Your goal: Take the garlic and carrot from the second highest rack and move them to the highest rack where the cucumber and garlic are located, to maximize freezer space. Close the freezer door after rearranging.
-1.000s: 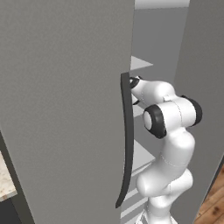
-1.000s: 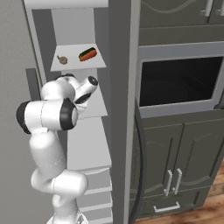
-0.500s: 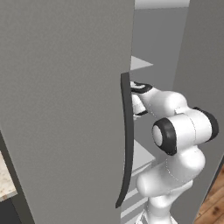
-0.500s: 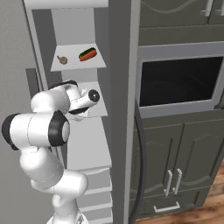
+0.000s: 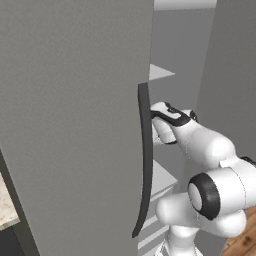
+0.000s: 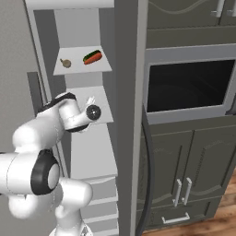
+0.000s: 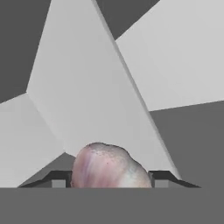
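My gripper [image 7: 109, 183] is shut on a pale pinkish garlic bulb [image 7: 109, 165], which shows between the two dark fingertips [image 7: 59, 180]. The gripper [image 6: 90, 100] is inside the open freezer [image 6: 83, 27], just above the second highest rack [image 6: 102, 116]. On the highest rack [image 6: 76, 70] lie another garlic [image 6: 66, 63], the dark green cucumber [image 6: 91, 55] and, against it, the orange-red carrot [image 6: 94, 59]. The freezer door [image 5: 70, 115] stands open, and its dark handle [image 5: 145, 160] hides part of my hand [image 5: 170, 116].
An open grey door [image 6: 129, 115] with a dark curved handle [image 6: 148, 170] borders the freezer on the right. Beyond it are a built-in oven [image 6: 189, 83] and dark cabinets [image 6: 193, 184]. Lower pale shelves [image 5: 162, 177] sit under my arm.
The arm's elbow has swung down and outward, away from the freezer. The hand has drawn back a little toward the front of the freezer and stays shut on the garlic.
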